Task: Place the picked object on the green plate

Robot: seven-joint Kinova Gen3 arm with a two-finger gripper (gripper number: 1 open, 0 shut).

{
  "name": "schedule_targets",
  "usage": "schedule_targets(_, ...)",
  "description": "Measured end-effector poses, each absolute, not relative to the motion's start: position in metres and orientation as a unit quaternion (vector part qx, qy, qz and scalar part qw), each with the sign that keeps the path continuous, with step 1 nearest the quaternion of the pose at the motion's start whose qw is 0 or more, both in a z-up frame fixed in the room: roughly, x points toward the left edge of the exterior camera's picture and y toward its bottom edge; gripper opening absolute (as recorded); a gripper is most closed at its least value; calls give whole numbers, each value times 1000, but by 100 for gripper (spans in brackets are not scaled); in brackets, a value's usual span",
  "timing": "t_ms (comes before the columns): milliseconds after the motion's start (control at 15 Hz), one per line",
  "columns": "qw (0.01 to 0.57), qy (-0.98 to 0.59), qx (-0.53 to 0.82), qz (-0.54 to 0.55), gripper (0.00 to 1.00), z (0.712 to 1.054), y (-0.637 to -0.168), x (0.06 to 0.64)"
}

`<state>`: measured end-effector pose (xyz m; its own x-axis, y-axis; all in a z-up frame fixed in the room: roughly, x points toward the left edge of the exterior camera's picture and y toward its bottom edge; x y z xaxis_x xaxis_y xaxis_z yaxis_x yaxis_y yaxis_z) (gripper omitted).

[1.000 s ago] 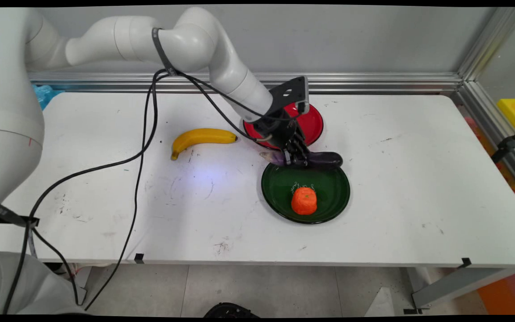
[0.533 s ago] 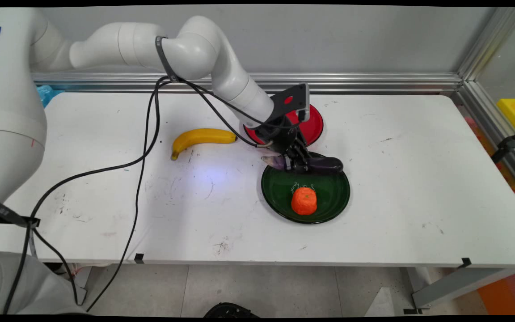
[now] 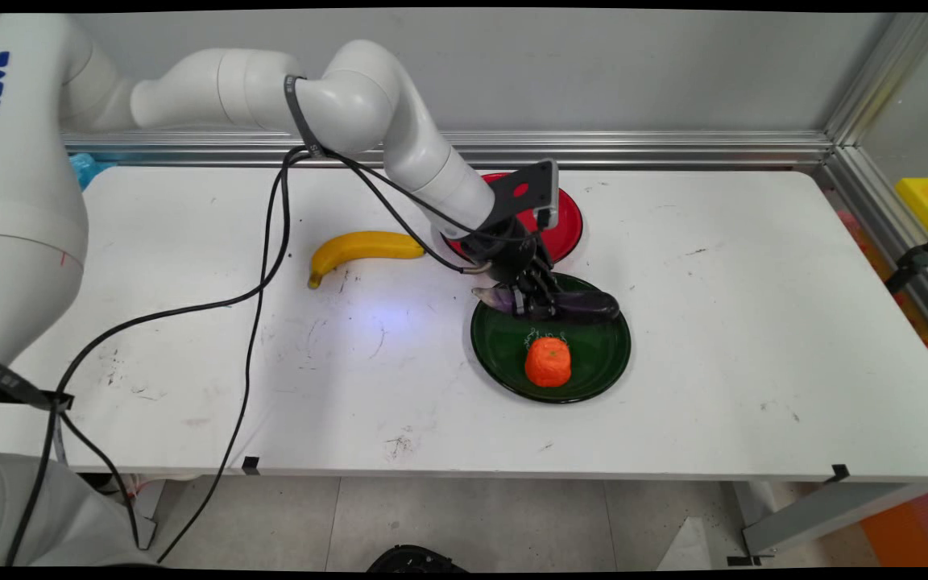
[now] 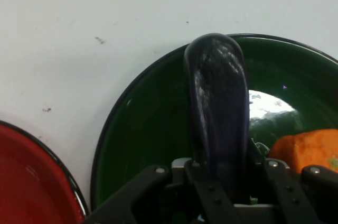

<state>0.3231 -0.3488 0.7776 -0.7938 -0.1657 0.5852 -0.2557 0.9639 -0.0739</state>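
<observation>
1. Main view: the pincer (image 3: 535,300) is closed round a dark purple eggplant (image 3: 577,304), gripping it near its pale stem end; the eggplant lies level over the far part of a green plate (image 3: 605,366), whether touching it or held just above cannot be told; an orange lump (image 3: 548,362) sits on the same plate, nearer the camera than the pincer and apart from the eggplant; a red plate (image 3: 565,225) lies just behind the pincer, partly hidden by the wrist; a banana (image 3: 359,248) lies on the bare desk well off to the picture's left of the pincer.
2. Main view, surroundings: the white desk (image 3: 754,322) is scuffed and marked with dark smudges; a grey wall (image 3: 633,64) with an aluminium rail (image 3: 673,149) along its foot stands behind the desk; pale floor tiles (image 3: 472,524) show below the near edge; black cables (image 3: 258,266) hang from the arm across the desk's left part.
3. Hand view: the eggplant (image 4: 219,113) runs straight out from between the closed fingers (image 4: 158,174); the green plate (image 4: 142,129) spreads beneath it; the orange lump (image 4: 309,147) is at the right; the red plate's edge (image 4: 31,182) shows at lower left; white desk (image 4: 105,23) fills the top.
</observation>
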Motion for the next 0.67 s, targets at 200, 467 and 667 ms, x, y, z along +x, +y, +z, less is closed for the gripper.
schedule_targets(200,301,-945,108,73,0,776,-348,323)
schedule_targets(467,304,-944,105,74,100,774,-349,321)
schedule_targets(667,307,-943,104,78,100,776,-353,319)
